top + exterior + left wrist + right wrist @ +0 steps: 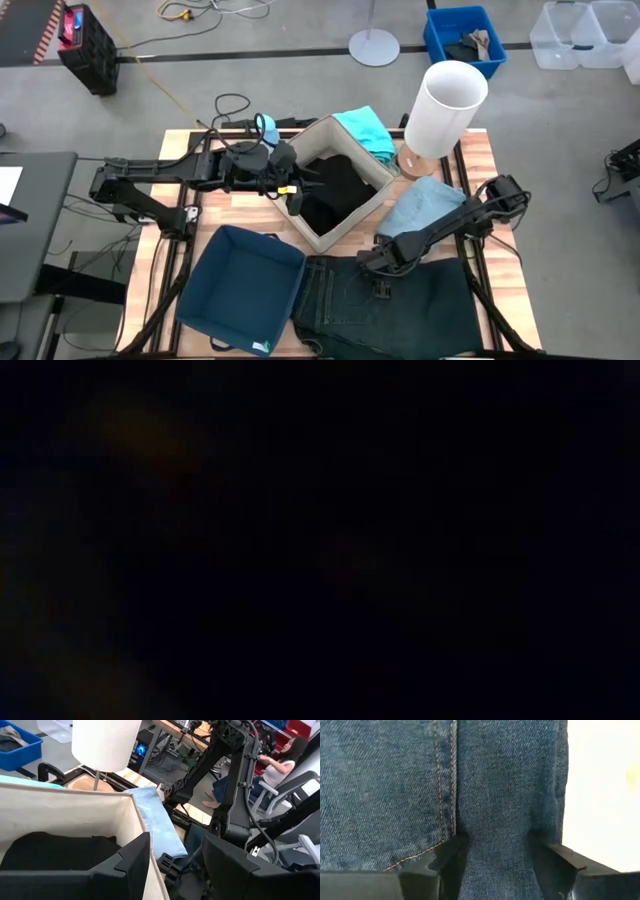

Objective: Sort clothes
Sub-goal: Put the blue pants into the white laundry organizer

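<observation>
The dark jeans (400, 305) lie spread on the table's near right part. My right gripper (375, 262) is down on their far edge and part open over them. The black garment (335, 190) lies inside the beige box (322, 238). The turquoise garment (365, 130) hangs over the box's far rim. The pale blue garment (425, 205) lies on the table to the right of the box. My left gripper (293, 186) is closed on the box's left wall (137, 827), one finger (125, 865) inside over the black garment (55, 852), the other (227, 865) outside. The low view is dark. My right gripper has the jeans (495, 845) between its two open fingers, beside a stitched seam (454, 780). The fingers come slanting down from the table's right side. The denim lies flat at both fingertips. The rest of the jeans lies flat on the table.
An open navy box (240, 290) stands at the near left, beside the jeans. A lamp with a white shade (450, 105) stands at the far right, by the pale blue garment. A blue bin (465, 40) and clear tubs stand on the floor beyond the table.
</observation>
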